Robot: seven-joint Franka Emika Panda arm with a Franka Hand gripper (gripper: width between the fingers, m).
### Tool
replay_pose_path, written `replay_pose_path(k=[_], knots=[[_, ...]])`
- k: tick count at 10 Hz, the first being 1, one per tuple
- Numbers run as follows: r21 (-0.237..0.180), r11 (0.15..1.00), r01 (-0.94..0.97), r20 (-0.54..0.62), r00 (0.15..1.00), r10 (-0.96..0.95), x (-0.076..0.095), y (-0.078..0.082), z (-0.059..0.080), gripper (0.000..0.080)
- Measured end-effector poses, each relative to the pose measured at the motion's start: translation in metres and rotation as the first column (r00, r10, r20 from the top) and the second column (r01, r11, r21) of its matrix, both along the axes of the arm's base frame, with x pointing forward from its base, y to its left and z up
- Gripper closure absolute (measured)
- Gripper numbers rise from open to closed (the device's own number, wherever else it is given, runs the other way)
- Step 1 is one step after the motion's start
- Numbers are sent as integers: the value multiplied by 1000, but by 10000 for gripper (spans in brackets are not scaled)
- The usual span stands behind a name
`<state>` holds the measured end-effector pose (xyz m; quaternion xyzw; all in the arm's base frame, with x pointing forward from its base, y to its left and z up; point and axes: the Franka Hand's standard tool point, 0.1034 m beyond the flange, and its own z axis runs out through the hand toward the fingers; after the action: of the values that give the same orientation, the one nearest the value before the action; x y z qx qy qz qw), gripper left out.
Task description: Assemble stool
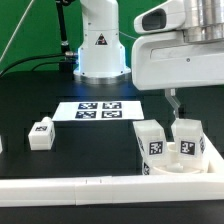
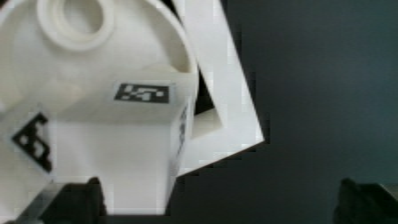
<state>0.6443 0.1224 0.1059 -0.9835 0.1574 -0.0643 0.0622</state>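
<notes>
The stool is partly assembled. Two blocky white tagged legs (image 1: 153, 141) (image 1: 187, 139) stand at the exterior view's right, on the round seat disc (image 1: 168, 166) in the rail's corner. A third leg (image 1: 41, 133) lies alone at the left. My gripper (image 1: 177, 106) hangs just above the right-hand leg, apart from it. In the wrist view the gripper (image 2: 217, 208) is open and empty, with its dark fingertips (image 2: 71, 205) wide apart. Below it are a tagged leg (image 2: 143, 100) and a rounded socket part (image 2: 80, 30).
The long white L-shaped rail (image 1: 90, 186) runs along the table's front and up the right side (image 2: 228, 80). The marker board (image 1: 100, 110) lies mid-table before the robot base (image 1: 100, 50). A small white piece (image 1: 2, 146) shows at the left edge.
</notes>
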Motion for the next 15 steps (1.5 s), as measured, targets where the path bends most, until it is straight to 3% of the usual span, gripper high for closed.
replay_pose_path(k=[2,3,4,6,7,8,9,11,12,15], knots=[[-38,987,-158,12,987,158,0,-3,0,150],[-99,922,-374,12,926,377,1,-4,0,150],[-145,805,-576,-4,814,581,5,-4,4,150],[-129,656,-744,-54,666,744,6,-1,5,150],[-163,625,-764,-32,637,770,6,-7,8,150],[-167,609,-775,-44,623,781,4,-8,7,150],[-183,530,-828,-60,548,834,5,-11,6,150],[-191,449,-873,-86,471,878,3,-13,3,150],[-160,381,-911,-143,403,904,-6,-11,-11,150],[-139,399,-906,-161,418,894,-14,-4,-46,150]])
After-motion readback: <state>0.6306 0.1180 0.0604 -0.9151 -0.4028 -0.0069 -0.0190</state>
